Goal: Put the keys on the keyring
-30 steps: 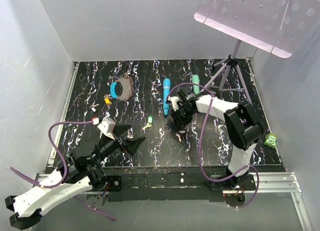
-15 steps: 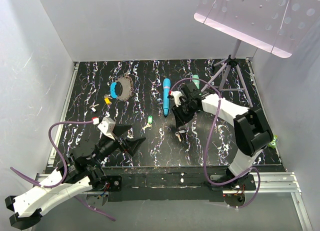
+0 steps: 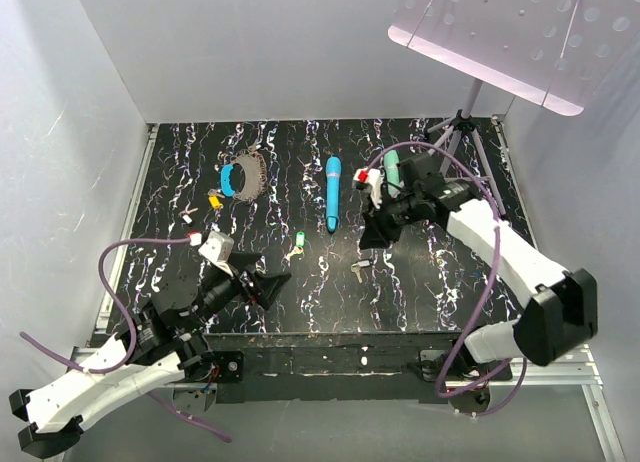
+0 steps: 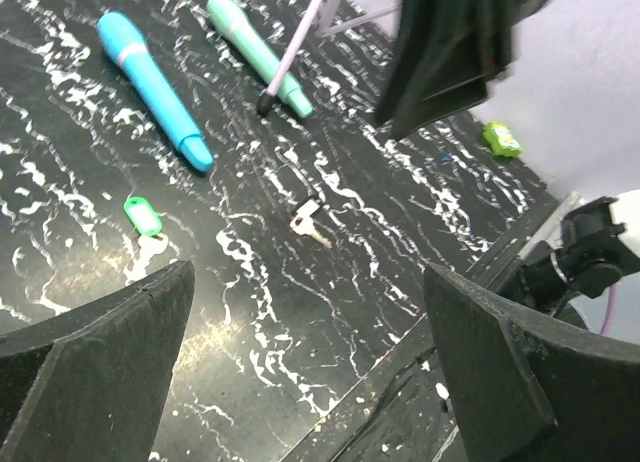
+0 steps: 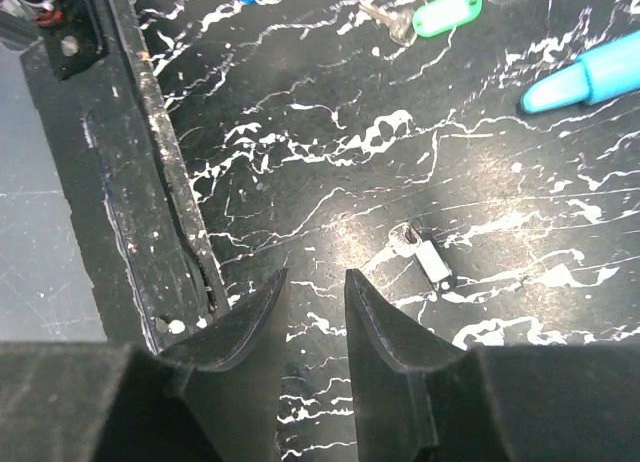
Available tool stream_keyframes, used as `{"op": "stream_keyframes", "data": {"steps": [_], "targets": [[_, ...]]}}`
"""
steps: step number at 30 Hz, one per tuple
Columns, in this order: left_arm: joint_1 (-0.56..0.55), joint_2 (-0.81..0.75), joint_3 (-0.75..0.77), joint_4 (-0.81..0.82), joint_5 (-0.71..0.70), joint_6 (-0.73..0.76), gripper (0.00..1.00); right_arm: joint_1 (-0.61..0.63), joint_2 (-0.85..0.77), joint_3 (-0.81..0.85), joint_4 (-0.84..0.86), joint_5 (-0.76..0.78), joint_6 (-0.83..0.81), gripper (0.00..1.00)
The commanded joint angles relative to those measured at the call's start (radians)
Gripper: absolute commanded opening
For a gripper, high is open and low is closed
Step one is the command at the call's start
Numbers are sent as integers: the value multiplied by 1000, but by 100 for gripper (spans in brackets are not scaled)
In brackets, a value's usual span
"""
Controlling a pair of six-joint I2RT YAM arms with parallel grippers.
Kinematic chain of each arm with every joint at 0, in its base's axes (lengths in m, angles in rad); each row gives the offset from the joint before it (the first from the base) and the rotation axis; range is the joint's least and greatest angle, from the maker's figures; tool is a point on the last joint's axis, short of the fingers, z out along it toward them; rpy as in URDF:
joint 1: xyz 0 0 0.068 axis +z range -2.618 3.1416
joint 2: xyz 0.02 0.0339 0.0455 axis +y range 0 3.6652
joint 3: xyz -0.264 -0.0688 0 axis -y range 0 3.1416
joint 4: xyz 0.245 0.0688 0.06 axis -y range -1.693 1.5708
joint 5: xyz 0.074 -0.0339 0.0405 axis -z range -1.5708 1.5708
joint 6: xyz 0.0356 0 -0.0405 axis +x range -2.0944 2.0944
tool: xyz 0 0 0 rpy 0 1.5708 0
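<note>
Whereas one second ago the right gripper (image 3: 369, 239) hung directly over the small key with the pale cream head (image 3: 360, 266), it now stands raised and drawn back toward the far end of the long bright-blue stick-shaped wand (image 3: 332, 192). The key lies on the black white-veined mat (image 3: 450, 282) in nearly the same spot, just past the wand's near tip on the right arm's side. In the right wrist view the two fingers stand a narrow gap apart and hold nothing; the cream-headed key shows on the mat beyond them, clear of both. The left gripper (image 3: 268, 274) sits high, nearer the arm bases than the wand's near tip, on the left arm's side; its jaws are spread wide and empty. The blue-band-and-beaded-chain keyring (image 3: 243, 177) rests about level with the wand's far end, well apart from it on the left arm's side, with no key visibly on it. A yellow-headed key (image 3: 214, 198) lies just beside the keyring on the side away from the wand. A green-headed key (image 3: 298, 244) lies near the wand's near tip on the left arm's side. As a judgement, the pick did not take, no key is threaded, and the task stands at its start. The next move calls for a fresh descent on the flat key, which offers little edge to pinch.
</note>
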Motion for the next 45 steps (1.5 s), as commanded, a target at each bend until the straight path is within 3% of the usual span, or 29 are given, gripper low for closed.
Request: {"op": "stream_keyframes", "data": {"steps": [1, 6, 9, 11, 16, 20, 29, 37, 45], "targets": [[3, 64, 72, -101, -107, -51, 98, -39, -118, 15, -101, -117, -93, 38], [12, 220, 209, -256, -240, -37, 98, -45, -202, 27, -155, -135, -96, 42], [69, 283, 272, -294, -234, -2, 98, -48, -204, 78, -224, -134, -93, 50], [191, 325, 299, -291, -135, 33, 98, -56, -186, 121, -262, -143, -86, 52], [613, 470, 356, -247, 300, 58, 98, -146, -152, 140, -278, -266, -93, 53], [773, 608, 418, -212, 442, 71, 98, -226, -176, 46, -217, -326, -87, 53], [916, 989, 523, -96, 521, 90, 98, -335, -282, -130, -68, -415, -61, 57], [963, 1358, 805, -141, 533, 91, 96, -426, -391, -331, 170, -539, 43, 64], [969, 1658, 1125, -302, 591, 165, 83, -455, -371, -342, 163, -585, 10, 63]]}}
